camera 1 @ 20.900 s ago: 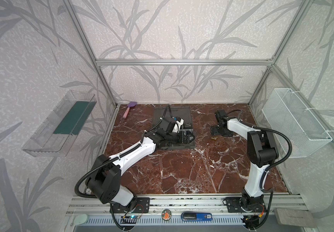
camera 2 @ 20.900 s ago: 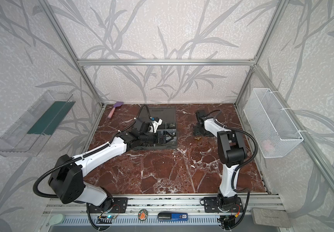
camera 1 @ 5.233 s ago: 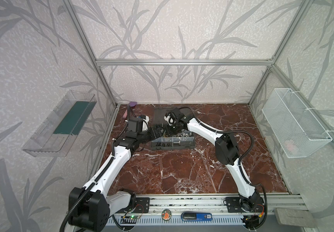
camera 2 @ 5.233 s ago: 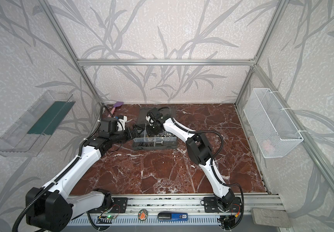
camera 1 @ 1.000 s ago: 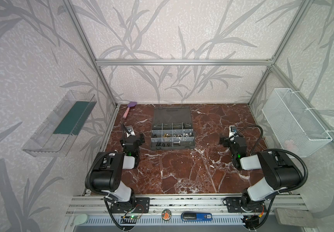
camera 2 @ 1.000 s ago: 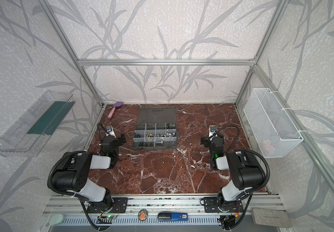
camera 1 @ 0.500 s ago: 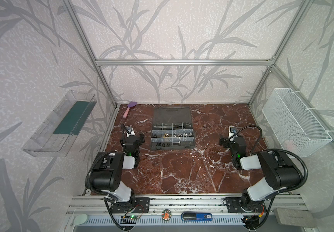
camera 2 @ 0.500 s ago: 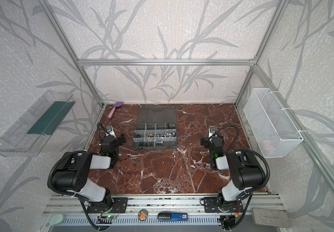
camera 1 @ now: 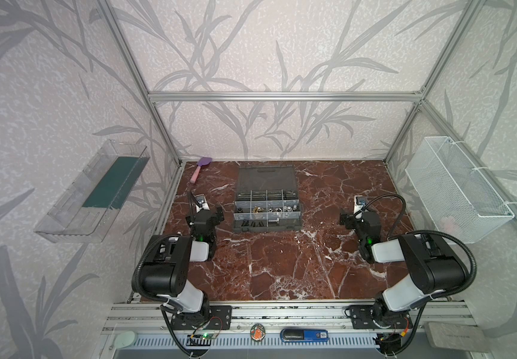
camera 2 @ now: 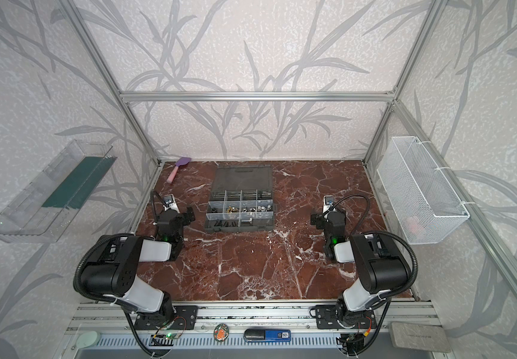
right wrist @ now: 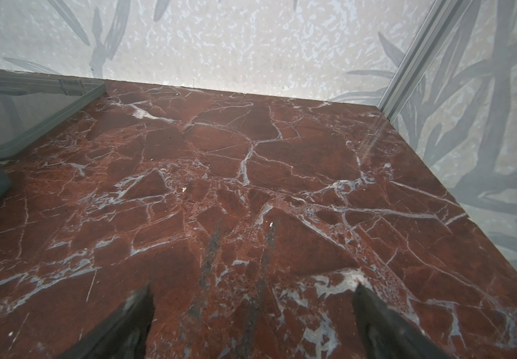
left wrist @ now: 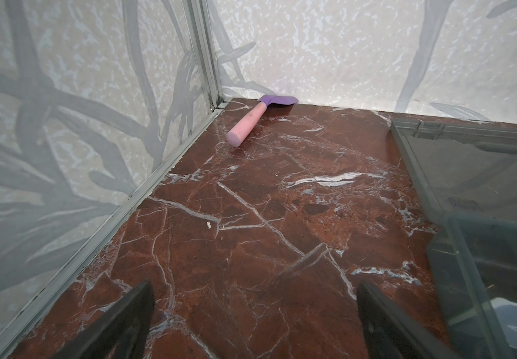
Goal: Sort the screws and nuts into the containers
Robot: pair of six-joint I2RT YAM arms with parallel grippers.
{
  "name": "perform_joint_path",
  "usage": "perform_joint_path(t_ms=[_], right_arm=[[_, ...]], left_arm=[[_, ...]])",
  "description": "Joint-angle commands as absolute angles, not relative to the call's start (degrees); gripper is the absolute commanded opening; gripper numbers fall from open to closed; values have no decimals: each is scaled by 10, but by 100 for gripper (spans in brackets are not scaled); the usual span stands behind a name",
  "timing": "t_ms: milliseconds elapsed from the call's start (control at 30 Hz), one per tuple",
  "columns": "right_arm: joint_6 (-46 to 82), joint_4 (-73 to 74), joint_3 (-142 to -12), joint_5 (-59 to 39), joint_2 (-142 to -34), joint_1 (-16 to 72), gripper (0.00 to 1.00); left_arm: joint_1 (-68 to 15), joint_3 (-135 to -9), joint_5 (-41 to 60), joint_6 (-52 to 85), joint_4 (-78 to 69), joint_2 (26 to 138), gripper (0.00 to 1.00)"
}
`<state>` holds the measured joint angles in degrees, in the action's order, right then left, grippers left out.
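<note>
A dark grey organizer case (camera 1: pixel 266 229) (camera 2: pixel 238 230) lies open on the marble at centre back, with its lid (camera 1: pixel 266 177) flat behind it. The screws and nuts sit in its containers: silver and brass pieces (camera 1: pixel 269 209) in the middle row, black screws (camera 1: pixel 251 223) in the front row. My left gripper (camera 1: pixel 205 214) (left wrist: pixel 255 286) rests low to the left of the case, open and empty. My right gripper (camera 1: pixel 357 216) (right wrist: pixel 253 287) rests low to the right of the case, also open and empty. Both wrist views show bare marble between the fingers.
A spatula (camera 1: pixel 199 169) (left wrist: pixel 248 124) with a pink handle and purple blade lies at the back left corner. A white mesh basket (camera 1: pixel 456 186) hangs on the right wall. On the left wall hangs a clear tray (camera 1: pixel 95 192) with a green base. The case's edge (left wrist: pixel 484 264) is close beside my left gripper.
Nothing has visibly moved in the last second. About five seconds ago both grippers were at the case; now both arms are folded back at its sides.
</note>
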<state>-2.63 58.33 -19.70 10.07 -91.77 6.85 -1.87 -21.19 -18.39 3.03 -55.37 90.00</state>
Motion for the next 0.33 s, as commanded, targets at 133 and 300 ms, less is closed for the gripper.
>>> perform_joint_path(t_ms=[133, 300], right_arm=[[-26, 588, -202, 111, -911, 70, 99], [-26, 588, -203, 110, -911, 70, 99]], left_arm=[[-18, -209, -186, 23, -567, 904, 99], [-18, -209, -185, 23, -567, 904, 99]])
